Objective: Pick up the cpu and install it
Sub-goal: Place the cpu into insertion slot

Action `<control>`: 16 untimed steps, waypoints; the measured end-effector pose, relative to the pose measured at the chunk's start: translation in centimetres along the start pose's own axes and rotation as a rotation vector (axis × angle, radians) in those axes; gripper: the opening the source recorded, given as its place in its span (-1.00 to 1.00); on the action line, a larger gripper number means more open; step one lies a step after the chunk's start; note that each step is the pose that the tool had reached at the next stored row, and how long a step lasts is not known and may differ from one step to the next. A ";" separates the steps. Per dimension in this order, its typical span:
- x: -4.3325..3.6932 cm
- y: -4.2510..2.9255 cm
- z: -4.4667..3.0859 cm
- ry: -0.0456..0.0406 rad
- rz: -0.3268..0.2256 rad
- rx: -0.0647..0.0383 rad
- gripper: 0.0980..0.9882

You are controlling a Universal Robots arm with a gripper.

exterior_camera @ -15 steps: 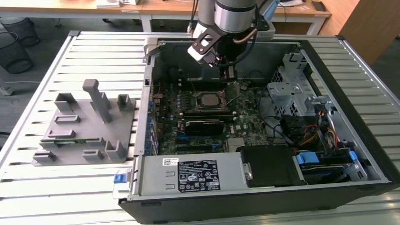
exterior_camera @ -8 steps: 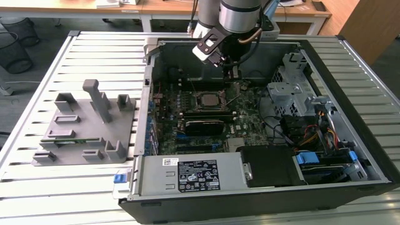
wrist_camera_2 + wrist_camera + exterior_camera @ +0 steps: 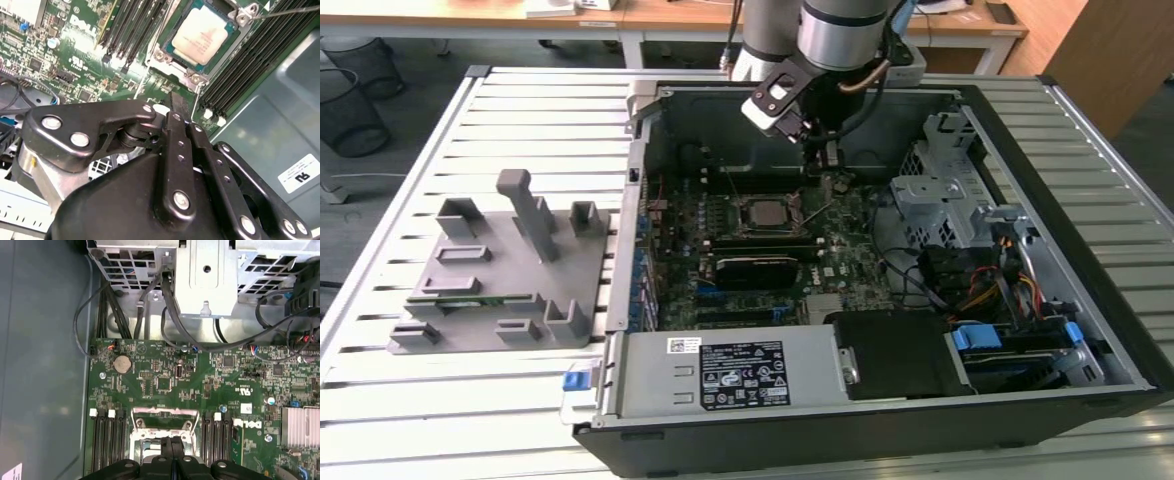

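Already seated: cpu (image 3: 202, 34) in its socket (image 3: 192, 76), mid motherboard (image 3: 165, 385).
We logged the gripper (image 3: 176, 100) clenched, empty, just beside the socket; we judged contact should be light, square, clear of memory slots (image 3: 250, 65).

A workshop-like lab: open computer case (image 3: 854, 440) on slatted workbench (image 3: 534, 110).

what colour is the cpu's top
Pale silver-grey cpu, clearest in the second wrist view.
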State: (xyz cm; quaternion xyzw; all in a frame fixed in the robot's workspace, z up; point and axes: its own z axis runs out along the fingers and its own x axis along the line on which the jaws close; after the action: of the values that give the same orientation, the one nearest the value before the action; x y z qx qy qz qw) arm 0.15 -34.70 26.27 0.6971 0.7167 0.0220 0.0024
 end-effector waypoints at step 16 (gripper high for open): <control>0.23 2.13 0.15 0.0014 -0.044 0.001 -0.98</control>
State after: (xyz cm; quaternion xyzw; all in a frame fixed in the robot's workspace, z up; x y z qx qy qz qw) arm 2.27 -34.41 26.20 0.6811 0.7318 0.0219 0.0019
